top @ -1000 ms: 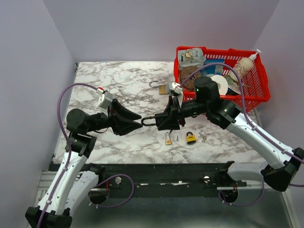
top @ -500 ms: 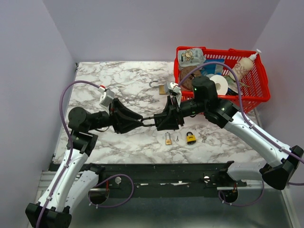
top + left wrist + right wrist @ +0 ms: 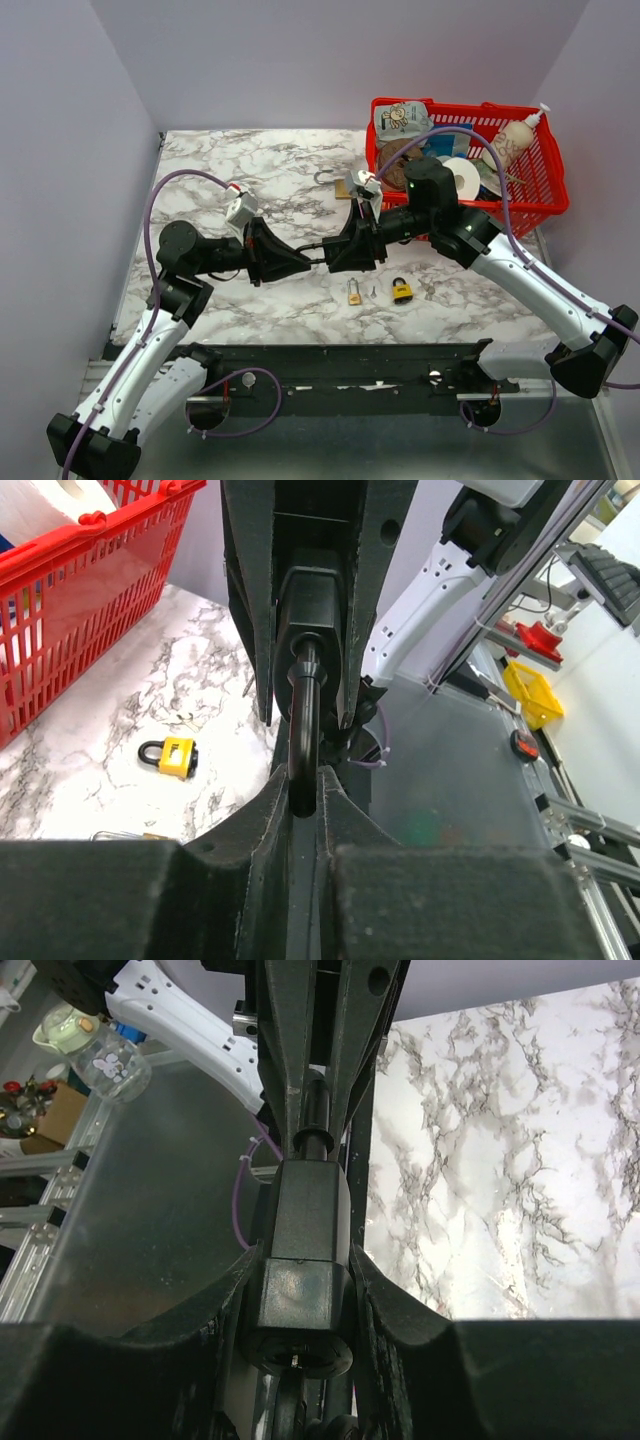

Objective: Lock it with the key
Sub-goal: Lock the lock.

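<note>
Top external view: the black padlock point(image 3: 322, 249) hangs in the air over the middle of the marble table point(image 3: 250, 160), lying level between the two claws. The right gripper point(image 3: 345, 250) pinches its square body point(image 3: 305, 1210). The left gripper point(image 3: 298, 258) pinches the shackle point(image 3: 303, 730), its fingers point(image 3: 262, 810) pressed against the bar from both sides. Both wrists lie nearly level and point straight at each other, with the forearms bent back toward their bases at the near edge.

Just below the lock, a yellow padlock point(image 3: 402, 291) and a small brass piece point(image 3: 354, 292) lie on the table. Bare marble stretches to the left and the far edge. A red basket point(image 3: 470, 105) sits close behind the right arm's wrist, at the table's right edge.
</note>
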